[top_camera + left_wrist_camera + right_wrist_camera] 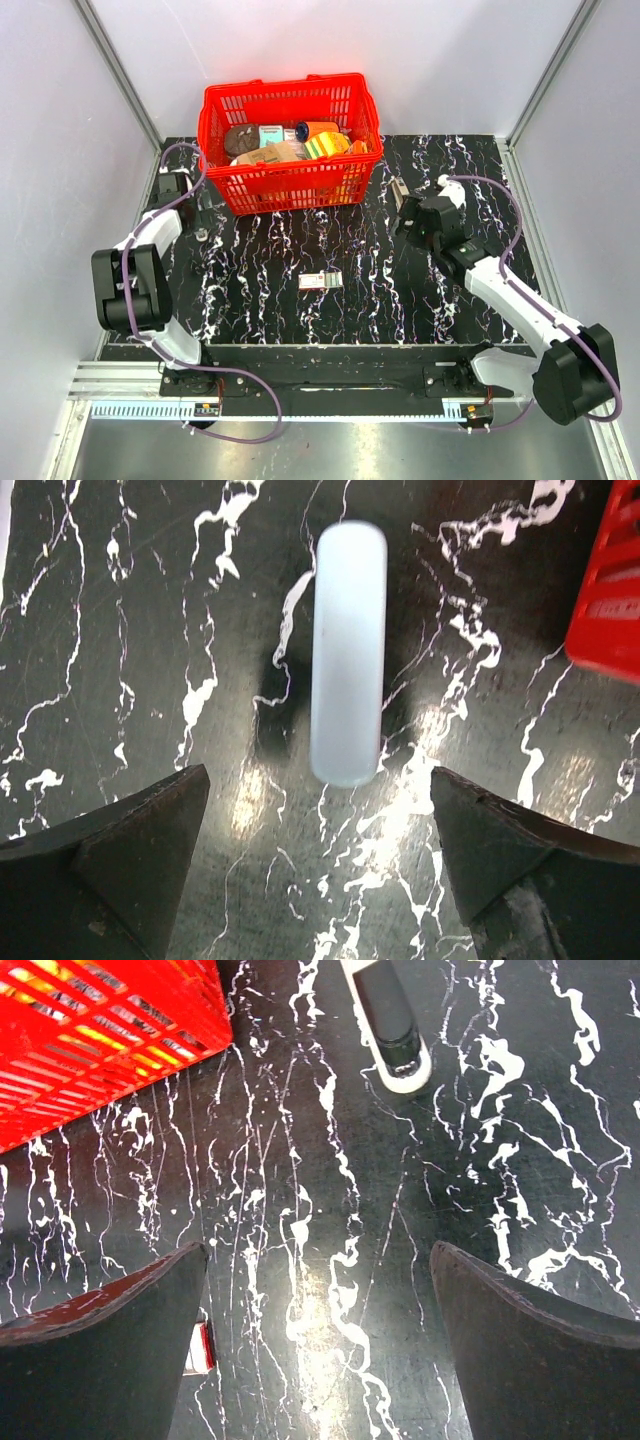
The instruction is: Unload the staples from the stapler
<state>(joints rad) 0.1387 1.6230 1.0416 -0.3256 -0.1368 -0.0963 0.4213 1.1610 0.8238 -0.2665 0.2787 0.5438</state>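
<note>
Lying nearest, about mid-table, is a small printed box (320,281). Further on at the left, the left claw (318,790) hangs over the black marbled table (260,290) with its jaws spread wide and nothing held. A thick (348,650), pale, rounded bar rests flat on the table just ahead of its fingertips, touching neither. On the right, the right claw (318,1260) is likewise wide open and empty, and the stapler (388,1020) lies beyond it, apart. A red basket (290,140) full of goods stands at the far edge.
</note>
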